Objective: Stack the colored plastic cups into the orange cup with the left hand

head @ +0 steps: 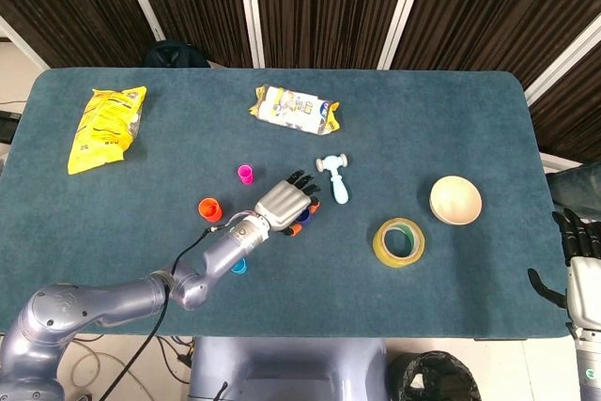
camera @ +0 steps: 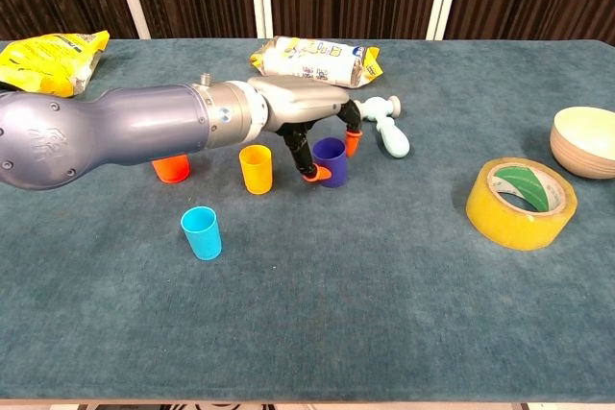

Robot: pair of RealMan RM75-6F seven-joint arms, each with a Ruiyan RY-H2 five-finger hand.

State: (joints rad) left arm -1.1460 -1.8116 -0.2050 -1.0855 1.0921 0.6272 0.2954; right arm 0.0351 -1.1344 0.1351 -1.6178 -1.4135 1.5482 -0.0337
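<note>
My left hand [camera: 298, 110] reaches over the purple cup [camera: 333, 161], which stands on the table; the thumb tip presses its near left side and another fingertip its far right rim. In the head view the left hand [head: 282, 203] hides most of the purple cup [head: 303, 217]. The orange cup [camera: 171, 169] stands to the left, partly behind my forearm, and shows in the head view as the orange cup [head: 208, 208]. A yellow cup [camera: 256, 168] stands just left of the hand, and a light blue cup [camera: 202, 232] stands nearer. The pink cup [head: 245, 174] is farther back. My right hand [head: 577, 239] hangs off the table's right edge, holding nothing.
A toy hammer [camera: 386, 133] lies just right of the purple cup. A tape roll [camera: 521, 191] and a cream bowl [camera: 586, 141] sit at the right. A white snack pack [camera: 312, 59] and a yellow bag [camera: 53, 50] lie at the back.
</note>
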